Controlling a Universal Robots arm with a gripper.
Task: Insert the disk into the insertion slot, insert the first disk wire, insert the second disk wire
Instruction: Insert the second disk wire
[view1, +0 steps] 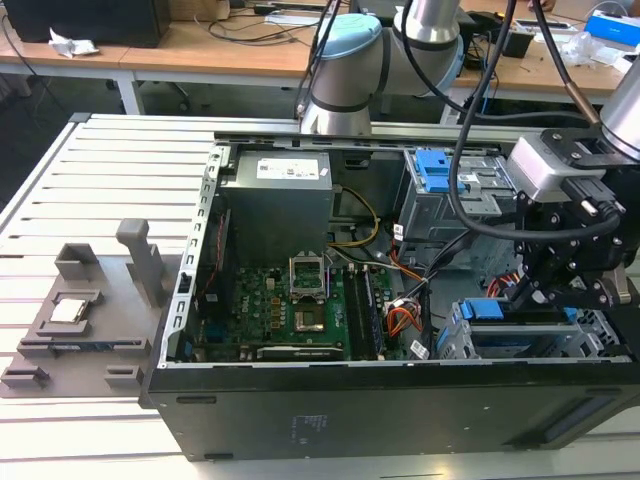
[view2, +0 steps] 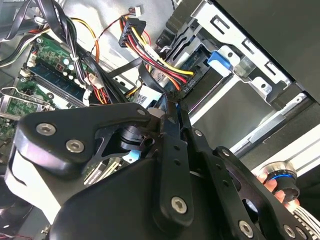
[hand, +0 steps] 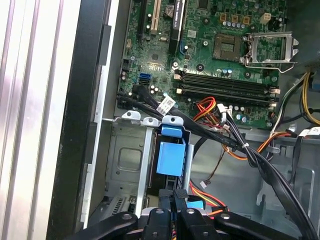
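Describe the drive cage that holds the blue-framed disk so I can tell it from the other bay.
Start at the open black computer case. At its front corner on the exterior view's right, under the black gripper, sits the low grey sheet-metal cage with the blue-framed disk inside. The other bay stands taller and farther back, with a blue latch.

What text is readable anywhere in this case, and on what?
No text can be read.
White label on the power supply: print too small.
White tag on a black cable: blurred.
Motherboard markings: too small.
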